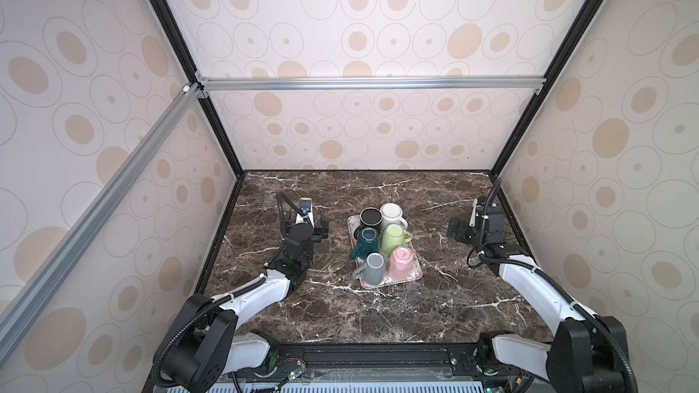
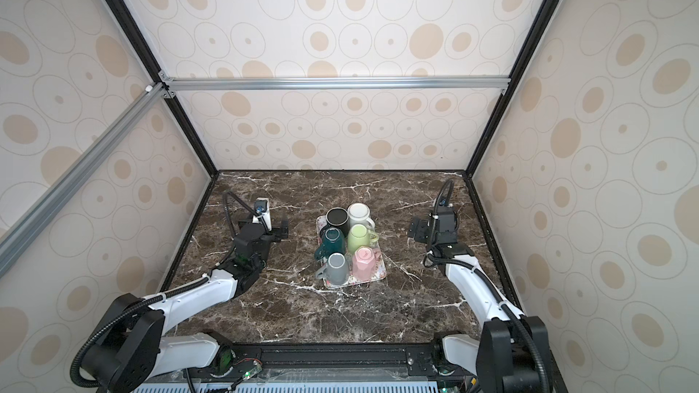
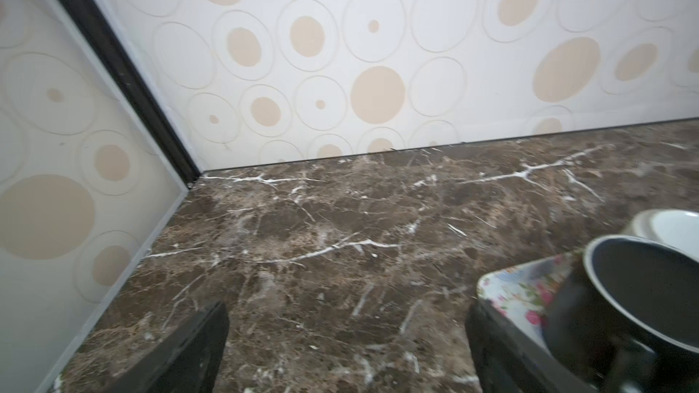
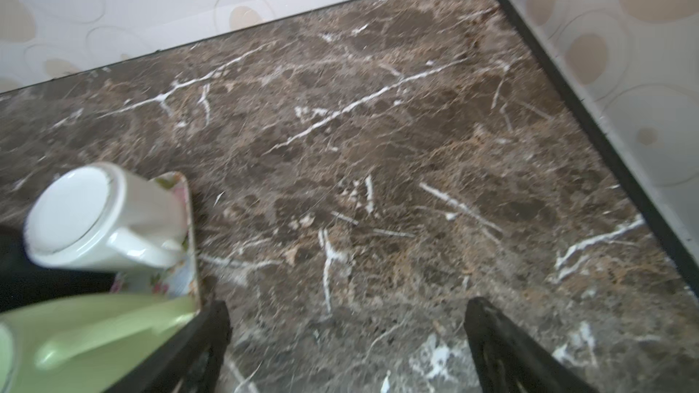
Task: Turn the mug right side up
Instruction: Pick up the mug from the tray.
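Mugs (image 1: 391, 238) crowd tray (image 1: 410, 277), centre of scene. White mug (image 1: 391, 212), base up, just inward of right gripper (image 1: 452, 229); black mug (image 1: 370, 217) just inward of left gripper (image 1: 324, 227). Both jaws spread wide, empty, level with tray's far end; neither clearly nearer.

We see a floral tray (image 3: 518, 289) lying flat on the dark brown marble table (image 1: 340, 315), just to the right of the left gripper (image 3: 348, 311) and to the left of the right gripper (image 4: 348, 308), so it sits between the two. Ahead of both, past bare veined marble, we find the back wall (image 1: 359, 130) papered in cream with beige ovals and rings, and the same paper covers the side walls (image 1: 75, 145) outboard of each. Higher up we note a silver aluminium bar (image 1: 370, 83) crossing the back wall and meeting black corner posts (image 1: 221, 134).
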Controlling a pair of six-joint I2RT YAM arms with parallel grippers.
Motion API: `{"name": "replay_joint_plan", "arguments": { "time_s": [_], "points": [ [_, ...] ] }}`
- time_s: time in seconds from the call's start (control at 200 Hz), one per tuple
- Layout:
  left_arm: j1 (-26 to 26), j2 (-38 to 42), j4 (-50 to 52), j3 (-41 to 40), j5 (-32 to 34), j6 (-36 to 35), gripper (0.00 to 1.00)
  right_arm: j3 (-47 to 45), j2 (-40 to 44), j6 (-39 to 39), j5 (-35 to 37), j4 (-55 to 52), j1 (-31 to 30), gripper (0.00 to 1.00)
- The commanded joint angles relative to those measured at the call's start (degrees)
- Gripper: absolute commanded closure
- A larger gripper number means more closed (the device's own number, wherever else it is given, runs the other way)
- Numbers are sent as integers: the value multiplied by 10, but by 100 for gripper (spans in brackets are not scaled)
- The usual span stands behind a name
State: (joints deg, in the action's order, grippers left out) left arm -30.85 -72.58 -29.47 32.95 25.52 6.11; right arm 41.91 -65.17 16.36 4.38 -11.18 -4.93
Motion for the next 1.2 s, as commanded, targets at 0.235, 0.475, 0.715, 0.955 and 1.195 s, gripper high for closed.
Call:
{"name": "replay_joint_plan", "arguments": {
  "time_s": [0.235,0.475,0.715,0.955,1.195],
  "points": [
    [-125,64,189,16,-129,92,2,-24,115,21,-175,-137,-3,0],
    [-128,110,141,-23,-241,83,4,-22,140,35,-211,-165,-4,0],
    [-129,116,148,-40,-318,58,7,-29,157,36,-214,-170,-4,0],
    [-129,122,151,-59,-328,53,23,-35,159,41,-213,-173,-4,0],
    [-130,83,139,-61,-339,55,37,-39,157,46,-214,-177,-3,0]
  ]
}}
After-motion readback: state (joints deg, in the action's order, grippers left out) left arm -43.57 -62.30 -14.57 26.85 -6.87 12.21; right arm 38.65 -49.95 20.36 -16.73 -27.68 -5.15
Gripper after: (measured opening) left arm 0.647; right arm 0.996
